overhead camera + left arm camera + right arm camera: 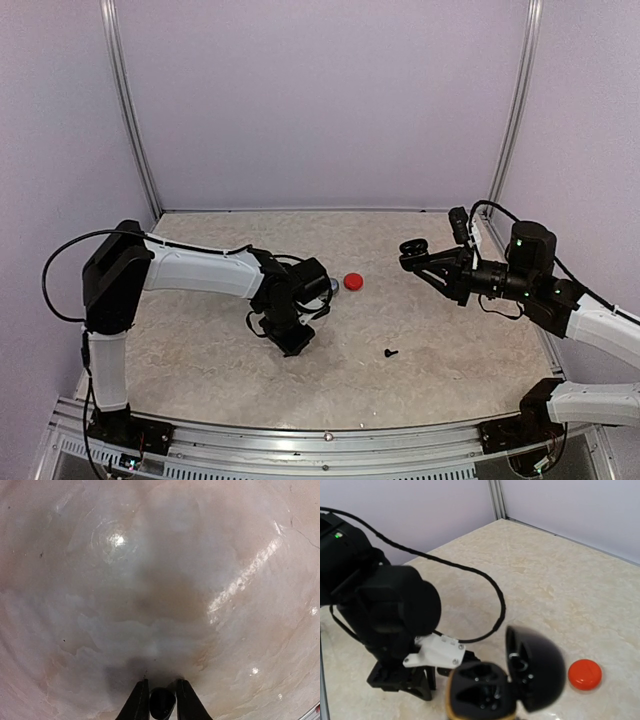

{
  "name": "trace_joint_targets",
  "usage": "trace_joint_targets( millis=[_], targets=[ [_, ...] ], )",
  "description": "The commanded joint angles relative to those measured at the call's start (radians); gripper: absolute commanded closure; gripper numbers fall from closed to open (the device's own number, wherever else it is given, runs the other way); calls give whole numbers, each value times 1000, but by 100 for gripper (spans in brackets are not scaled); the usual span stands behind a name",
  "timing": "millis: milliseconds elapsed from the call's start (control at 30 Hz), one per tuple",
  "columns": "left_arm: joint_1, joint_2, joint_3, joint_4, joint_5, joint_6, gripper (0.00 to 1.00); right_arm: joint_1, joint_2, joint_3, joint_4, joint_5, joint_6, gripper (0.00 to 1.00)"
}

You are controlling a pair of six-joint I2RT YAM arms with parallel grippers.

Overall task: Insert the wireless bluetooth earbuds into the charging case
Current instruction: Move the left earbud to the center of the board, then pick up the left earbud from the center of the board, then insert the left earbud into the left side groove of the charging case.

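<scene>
Top view: left gripper point(297, 342) points down, centre-left. Loose black earbud point(391, 352) lies lower centre, closed red case point(353, 282) mid-frame. Right gripper point(425, 258) holds the black charging case point(410, 246) aloft at right. Left wrist: fingers point(139, 700) narrow, pinching the held black earbud point(162, 702). Right wrist: case lid open at bottom centre, likely presented for insertion.

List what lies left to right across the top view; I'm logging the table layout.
The left gripper pinching a black earbud → red case → loose black earbud → open black case held by the right gripper.
</scene>
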Motion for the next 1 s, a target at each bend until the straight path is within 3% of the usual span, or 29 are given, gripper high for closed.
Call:
trace_joint_targets(
  millis=[0,233,533,700,967],
  targets=[
    [-10,69,64,-117,-57,16,76,-10,-9,10,3,-8,0,100],
    [-16,113,104,-179,-72,63,73,-11,-18,10,-7,-2,-2,100],
    [-12,79,97,-175,-57,83,84,-11,-13,9,2,-18,-7,100],
    [20,-23,76,-61,-54,81,88,-10,-25,-9,56,-51,-2,100],
    [47,-319,-42,278,-48,96,89,-7,-5,-30,179,-112,4,100]
  ],
)
